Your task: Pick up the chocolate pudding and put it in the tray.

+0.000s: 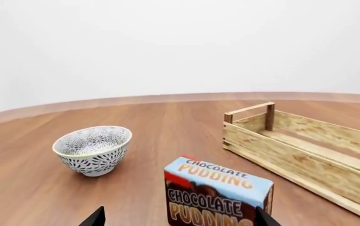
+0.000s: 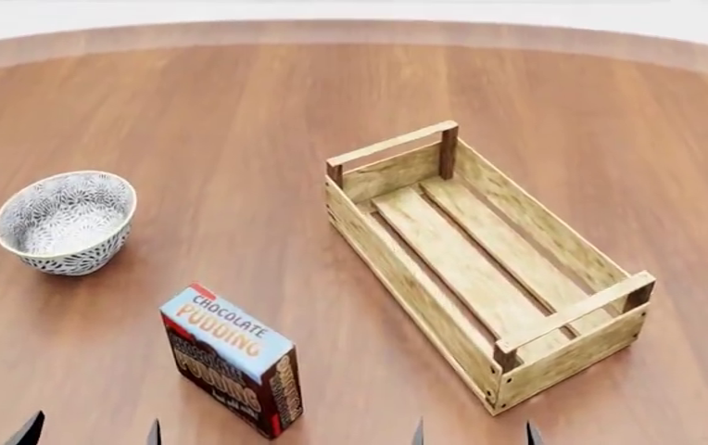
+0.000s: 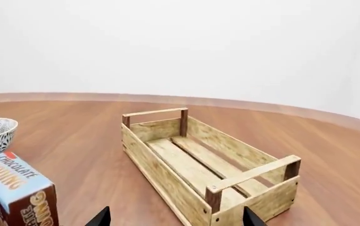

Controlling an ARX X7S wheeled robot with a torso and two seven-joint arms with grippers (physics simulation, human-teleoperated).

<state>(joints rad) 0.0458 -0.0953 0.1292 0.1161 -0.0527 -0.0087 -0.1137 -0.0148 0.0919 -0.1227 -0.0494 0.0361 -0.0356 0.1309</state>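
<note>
Here the chocolate pudding (image 2: 233,360) stands beside the tray (image 2: 394,269), both tools (image 2: 92,432) (image 2: 473,433) spread apart, holding nothing.

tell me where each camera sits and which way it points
Head view: up high, looking down over the table; four dark fingertips at the bottom edge.
Left wrist view: by the left hand, low, facing the chocolate pudding and bowl.
Right wrist view: by the right hand, low, facing the tray.
All three show pudding, bowl and tray.
</note>
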